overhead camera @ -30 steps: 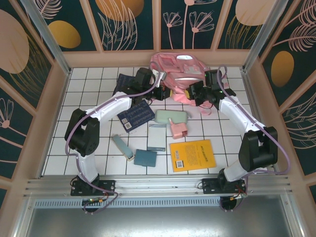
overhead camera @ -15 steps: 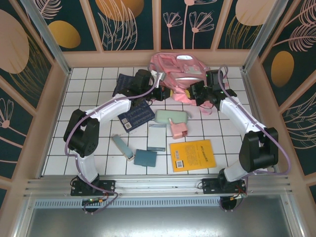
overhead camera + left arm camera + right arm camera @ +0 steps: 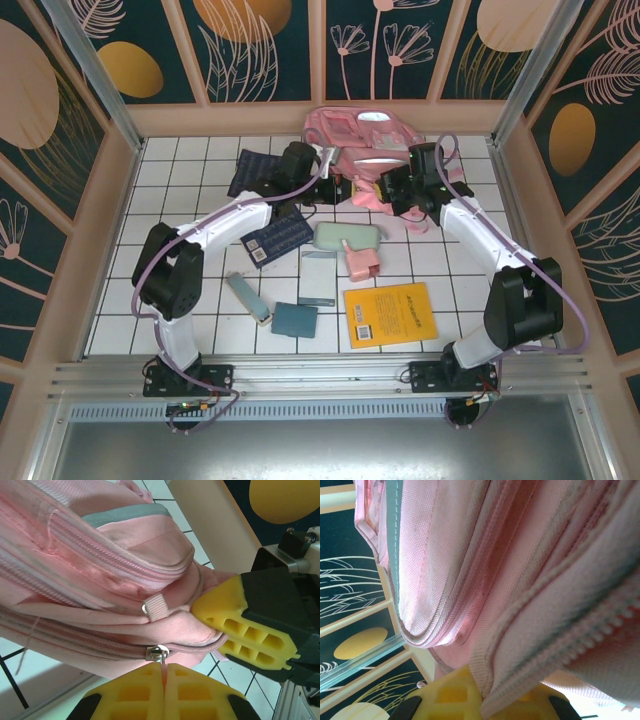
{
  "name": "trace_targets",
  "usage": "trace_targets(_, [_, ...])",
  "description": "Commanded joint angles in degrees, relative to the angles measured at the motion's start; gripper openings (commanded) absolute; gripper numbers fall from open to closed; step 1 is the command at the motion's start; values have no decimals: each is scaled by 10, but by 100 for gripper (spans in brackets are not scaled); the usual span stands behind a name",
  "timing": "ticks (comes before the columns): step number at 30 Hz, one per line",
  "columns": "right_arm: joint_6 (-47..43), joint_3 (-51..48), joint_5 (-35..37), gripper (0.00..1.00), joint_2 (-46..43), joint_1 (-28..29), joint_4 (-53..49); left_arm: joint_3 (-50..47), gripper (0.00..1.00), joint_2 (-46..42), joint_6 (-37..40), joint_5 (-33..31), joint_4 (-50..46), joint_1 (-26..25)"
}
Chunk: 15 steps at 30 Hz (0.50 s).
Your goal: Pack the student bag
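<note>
Your student bag point(image 3: 90, 580) is matt pink woven cloth, its zip slider point(image 3: 155, 653) shiny metal. The left claw point(image 3: 164, 672) is matt yellow plastic. At five o'clock, the booklet point(image 3: 390, 314) looks smooth paper.

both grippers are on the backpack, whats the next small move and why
Probably draw the left gripper sideways along the seam to keep opening the backpack. Its jaws are shut on the zipper pull, and the teeth there look parted. The right gripper is clamped on the backpack close by, which should brace it against the tug.
</note>
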Motion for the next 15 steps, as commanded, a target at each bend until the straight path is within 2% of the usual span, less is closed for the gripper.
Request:
trace_targets(1, [7, 6, 31, 0, 8, 9, 52, 46, 0, 13, -18, 23, 25, -23])
trace_targets(6, [2, 7, 36, 0, 4, 7, 44, 56, 0, 20, -13, 21, 17, -31])
trace_targets(9, [-6, 3, 42, 0, -6, -1, 35, 44, 0, 10, 10, -20, -6, -29])
trace_targets(15, [-19, -14, 37, 0, -28, -32, 26, -6, 0, -21, 7, -44, -4, 8])
